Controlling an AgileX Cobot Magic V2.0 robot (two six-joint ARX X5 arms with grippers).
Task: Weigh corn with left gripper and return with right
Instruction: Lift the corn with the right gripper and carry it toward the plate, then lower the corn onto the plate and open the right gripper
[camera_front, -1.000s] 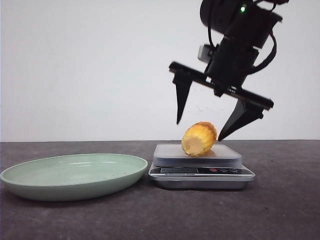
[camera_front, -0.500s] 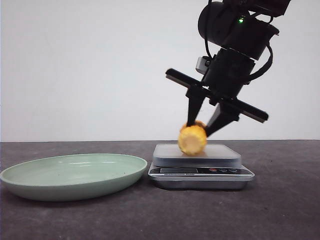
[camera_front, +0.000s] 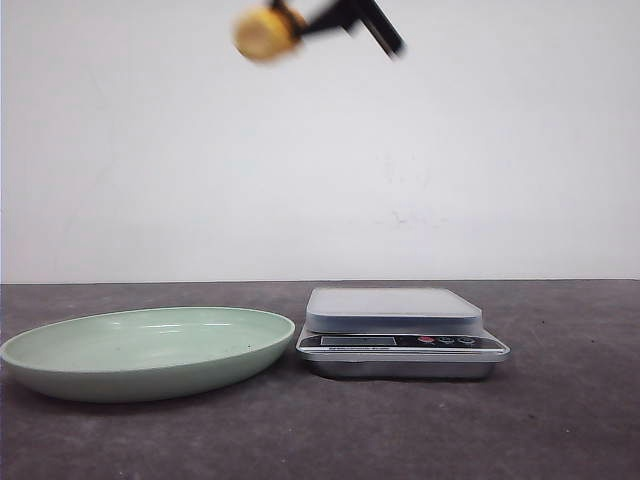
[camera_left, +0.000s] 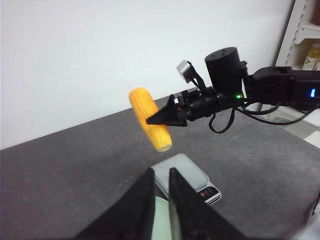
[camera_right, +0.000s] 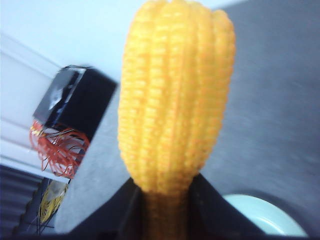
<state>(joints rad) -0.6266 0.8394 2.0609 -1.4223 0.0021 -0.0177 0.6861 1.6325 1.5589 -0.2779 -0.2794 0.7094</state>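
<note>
The yellow corn (camera_front: 262, 33) is high in the air at the top of the front view, blurred, held by my right gripper (camera_front: 290, 22), which is shut on it. The corn also shows in the left wrist view (camera_left: 150, 120) between the right gripper's black fingers (camera_left: 165, 116), and fills the right wrist view (camera_right: 175, 95). My left gripper (camera_left: 161, 172) is empty, its two fingers nearly together with a thin gap, high above the table. It is out of the front view.
A silver kitchen scale (camera_front: 395, 310) stands at the middle of the dark table with nothing on its platform; it also shows in the left wrist view (camera_left: 182, 172). A pale green plate (camera_front: 60, 365) lies left of it. A white wall stands behind.
My right gripper closed on the corn on the scale, then lifted it fast up and to the left, to the top of the view. The scale platform is now bare.
</note>
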